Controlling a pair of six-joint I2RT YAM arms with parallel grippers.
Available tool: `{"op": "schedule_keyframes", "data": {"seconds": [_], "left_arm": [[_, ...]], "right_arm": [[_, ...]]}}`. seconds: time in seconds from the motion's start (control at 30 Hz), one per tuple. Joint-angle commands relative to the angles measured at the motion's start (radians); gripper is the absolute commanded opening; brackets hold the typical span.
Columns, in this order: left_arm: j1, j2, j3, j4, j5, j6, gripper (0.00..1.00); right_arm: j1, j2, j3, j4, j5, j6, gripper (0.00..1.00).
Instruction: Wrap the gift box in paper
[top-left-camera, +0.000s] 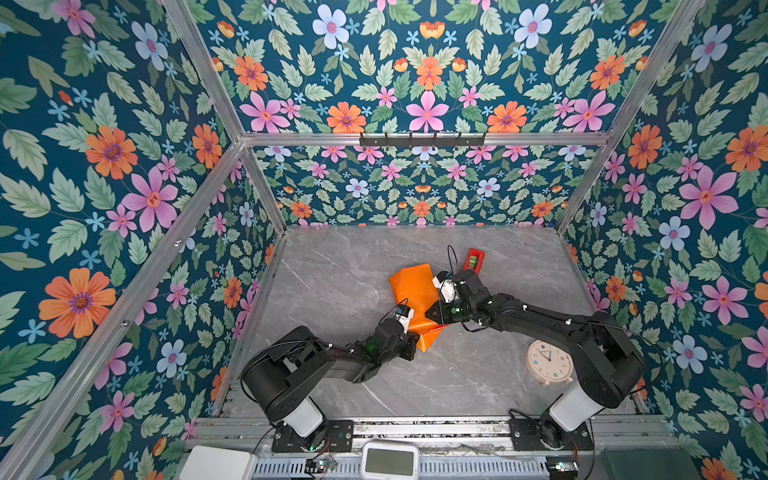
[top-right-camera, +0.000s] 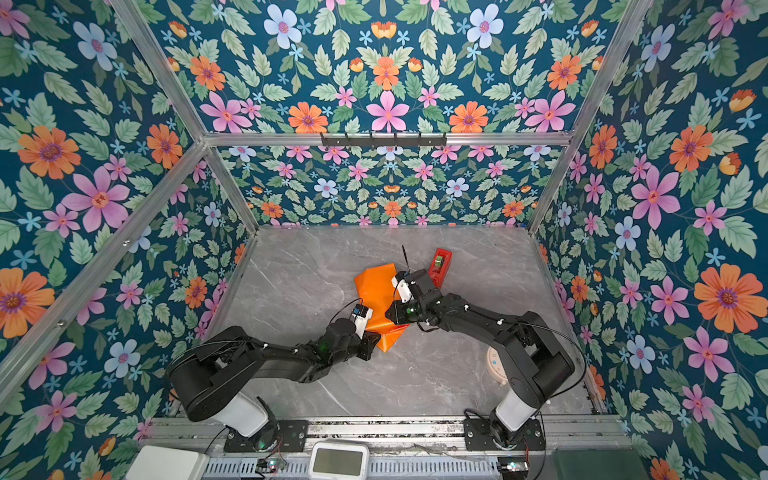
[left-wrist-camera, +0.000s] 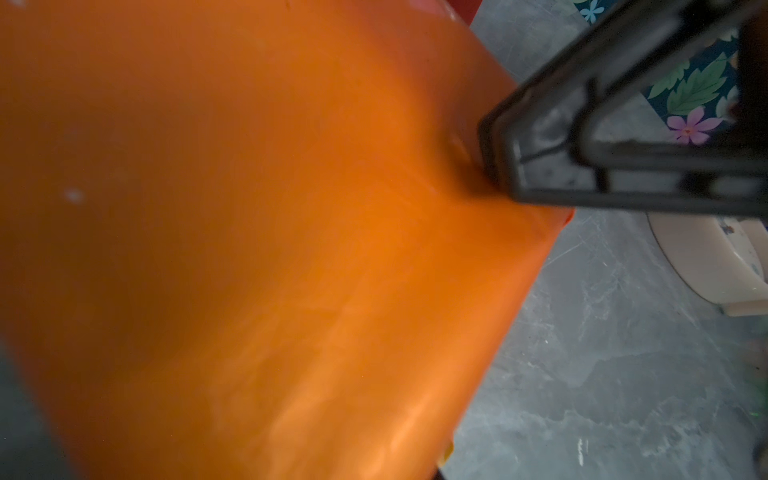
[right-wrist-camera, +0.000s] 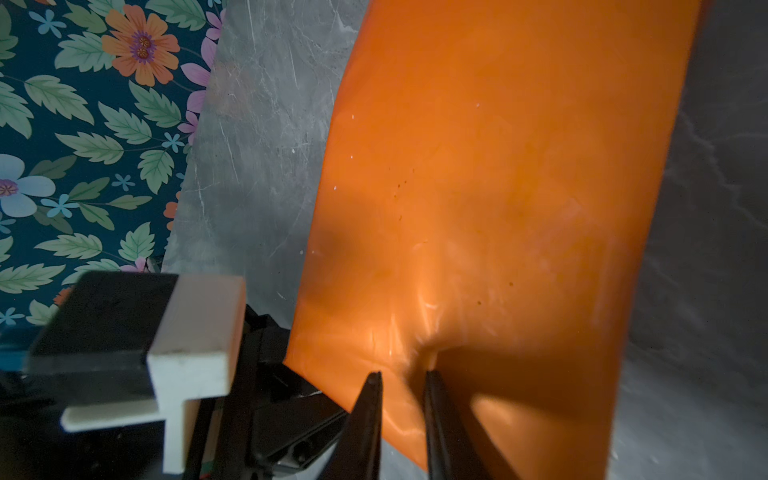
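The paper (top-left-camera: 415, 286) (top-right-camera: 374, 286) lies orange side up in the middle of the table, folded into a bundle. The gift box is hidden. My left gripper (top-left-camera: 415, 338) (top-right-camera: 376, 338) sits at the bundle's near corner. In the left wrist view the paper (left-wrist-camera: 249, 228) fills most of the picture, spreading out from under its dark jaw. My right gripper (top-left-camera: 434, 316) (top-right-camera: 388, 313) is at the bundle's right edge. In the right wrist view it (right-wrist-camera: 401, 376) is closing its slightly open jaws on the paper (right-wrist-camera: 498, 187). Its fingers (left-wrist-camera: 552, 198) dent the sheet.
A slim red gadget (top-left-camera: 474, 259) (top-right-camera: 439, 266) lies just behind the right wrist. A pale round clock (top-left-camera: 549, 363) (left-wrist-camera: 706, 266) lies under the right arm. A white device (top-left-camera: 390, 459) sits at the front rail. Flowered walls close in three sides.
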Motion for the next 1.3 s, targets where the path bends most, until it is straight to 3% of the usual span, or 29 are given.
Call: {"op": "schedule_keyframes", "data": {"seconds": [0.0,0.6,0.97,1.27], "left_arm": [[0.001,0.017,0.009,0.051,-0.030,0.029,0.20],[-0.001,0.118,-0.044,0.149,-0.020,0.112,0.20],[0.001,-0.018,-0.091,0.153,0.020,0.100,0.32],[0.001,-0.062,-0.155,0.157,-0.027,0.092,0.24]], "right_arm": [[0.004,0.013,-0.011,-0.131,0.028,0.001,0.21],[0.004,0.014,-0.005,-0.141,0.040,-0.009,0.20],[0.004,0.013,-0.002,-0.150,0.046,-0.014,0.20],[0.005,0.013,-0.005,-0.142,0.045,-0.014,0.19]]}}
